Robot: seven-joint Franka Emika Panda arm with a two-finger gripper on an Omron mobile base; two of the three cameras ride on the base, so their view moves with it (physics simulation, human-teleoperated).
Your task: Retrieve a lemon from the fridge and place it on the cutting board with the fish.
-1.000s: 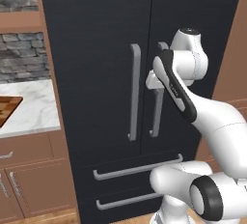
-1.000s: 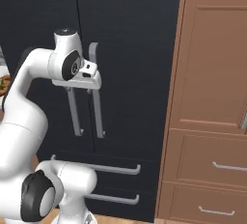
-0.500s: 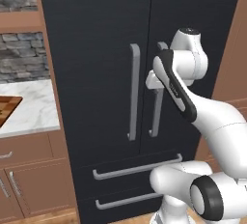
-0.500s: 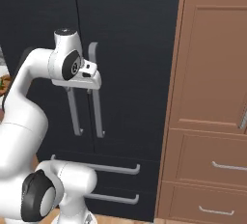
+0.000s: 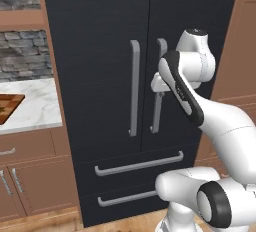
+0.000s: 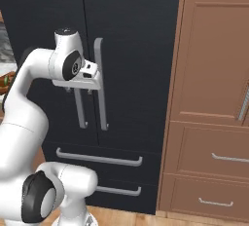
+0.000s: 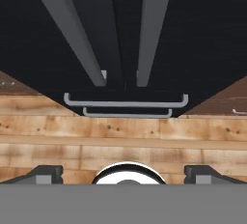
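Observation:
The fridge [image 5: 100,36] is a tall black unit with both doors shut, so the lemon is hidden. My gripper [image 5: 158,88] hangs, pointing down, close in front of the right door's grey bar handle [image 5: 159,66], about halfway up it. From the other side the gripper [image 6: 79,90] sits just before the two handles [image 6: 100,84]. In the hand view the fingertips [image 7: 46,173] stand far apart, open, with nothing between them, and both handles [image 7: 144,25] run down the doors. A corner of the cutting board [image 5: 7,107] lies on the left counter. The fish cannot be made out.
Two drawer handles [image 5: 139,164] cross the fridge's lower front. A marble counter [image 5: 30,108] with brown cabinets stands to the left. Tall brown cabinets with drawers [image 6: 214,98] stand to the right. A wooden floor [image 7: 120,131] lies below.

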